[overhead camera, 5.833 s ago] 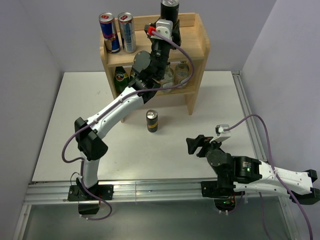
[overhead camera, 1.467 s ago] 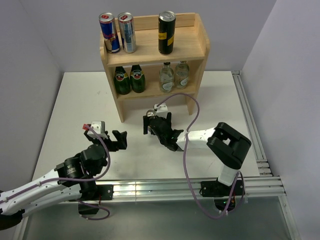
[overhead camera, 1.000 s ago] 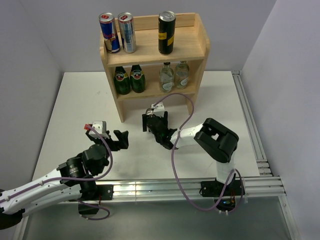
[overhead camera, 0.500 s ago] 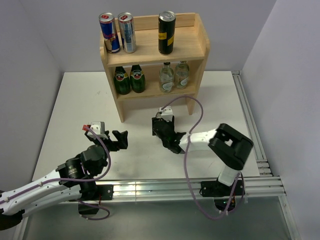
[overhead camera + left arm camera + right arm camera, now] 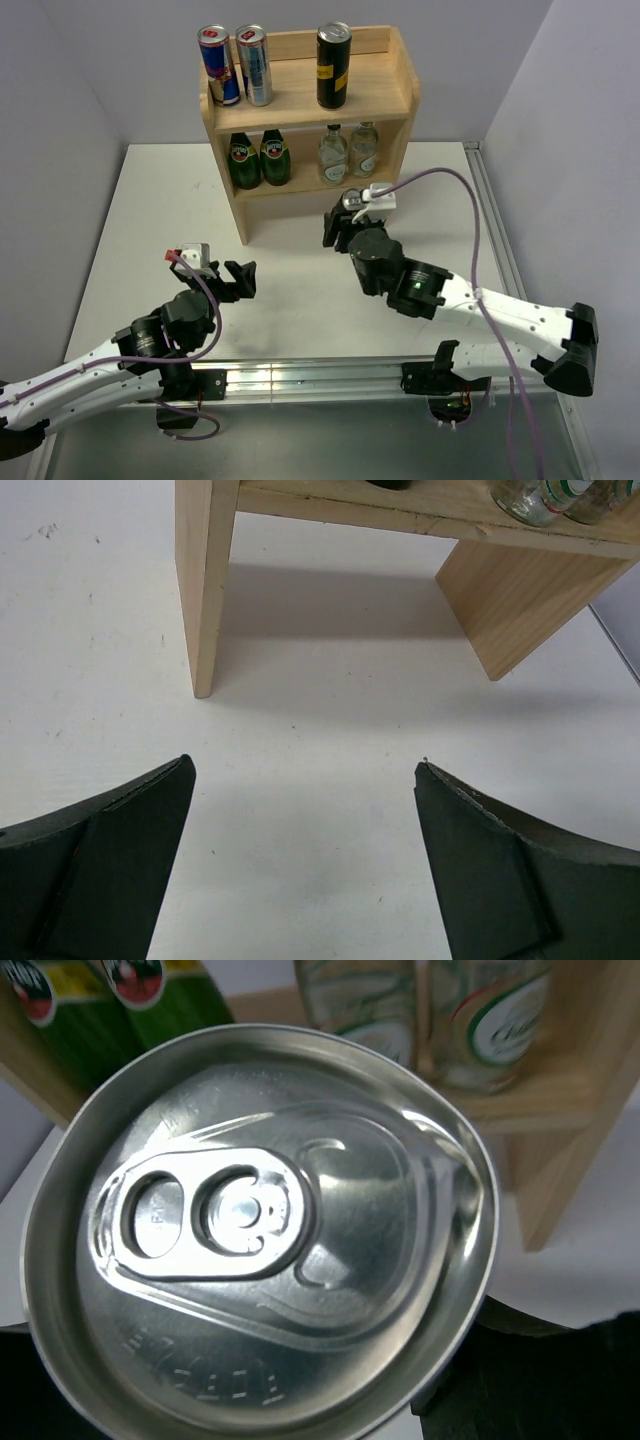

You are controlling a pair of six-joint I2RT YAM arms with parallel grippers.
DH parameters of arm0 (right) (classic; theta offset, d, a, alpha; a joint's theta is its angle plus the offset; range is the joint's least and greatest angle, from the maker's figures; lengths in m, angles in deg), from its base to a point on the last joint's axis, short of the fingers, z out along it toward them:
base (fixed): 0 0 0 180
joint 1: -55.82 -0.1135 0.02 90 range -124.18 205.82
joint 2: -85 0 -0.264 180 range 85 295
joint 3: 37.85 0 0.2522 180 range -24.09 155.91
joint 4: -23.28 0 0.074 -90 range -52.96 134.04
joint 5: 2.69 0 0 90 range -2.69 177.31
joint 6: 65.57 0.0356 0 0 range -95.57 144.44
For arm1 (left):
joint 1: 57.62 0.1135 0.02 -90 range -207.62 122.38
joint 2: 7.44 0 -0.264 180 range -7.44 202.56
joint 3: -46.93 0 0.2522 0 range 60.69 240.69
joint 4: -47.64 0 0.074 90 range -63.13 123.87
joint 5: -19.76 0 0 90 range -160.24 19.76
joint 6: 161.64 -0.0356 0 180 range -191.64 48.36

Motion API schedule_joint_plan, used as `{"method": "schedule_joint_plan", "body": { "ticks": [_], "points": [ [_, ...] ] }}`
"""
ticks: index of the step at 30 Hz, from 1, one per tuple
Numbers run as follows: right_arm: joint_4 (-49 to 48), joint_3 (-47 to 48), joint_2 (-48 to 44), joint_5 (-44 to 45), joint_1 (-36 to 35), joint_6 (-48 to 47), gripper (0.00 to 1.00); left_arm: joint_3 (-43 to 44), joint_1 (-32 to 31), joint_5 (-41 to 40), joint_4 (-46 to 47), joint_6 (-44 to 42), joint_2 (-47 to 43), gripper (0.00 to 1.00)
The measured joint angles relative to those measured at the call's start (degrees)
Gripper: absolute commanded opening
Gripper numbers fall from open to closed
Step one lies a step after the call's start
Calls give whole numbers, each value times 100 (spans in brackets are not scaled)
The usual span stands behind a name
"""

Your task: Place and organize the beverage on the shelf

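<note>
Lifted off the table (image 5: 150, 220), right claw (image 5: 345, 225) gripping can (image 5: 260, 1220) — clear bottles (image 5: 347, 152) just behind, left claw (image 5: 302, 780) spread open

Robotics laboratory test cell. A bare white worktop (image 5: 150, 220) is enclosed by plain pale partition walls (image 5: 90, 60). Aluminium extrusion rails (image 5: 300, 376) run along its near and right edges and carry the left arm (image 5: 90, 375) and right arm (image 5: 500, 310), which trail exposed purple cables (image 5: 441, 170). A small wooden shelf (image 5: 395, 95) stands against the back wall.
</note>
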Motion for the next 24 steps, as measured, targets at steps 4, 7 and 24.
{"method": "schedule_joint_plan", "body": {
  "ticks": [4,7,24],
  "points": [
    [442,590,-345,258,9,-533,0,0,0,2,0,13,13,99],
    [581,1141,-450,382,39,-984,0,0,0,7,-2,15,28,99],
    [1606,4374,649,225,1246,-2140,0,0,0,151,-4,17,-46,99]
  ]
}}
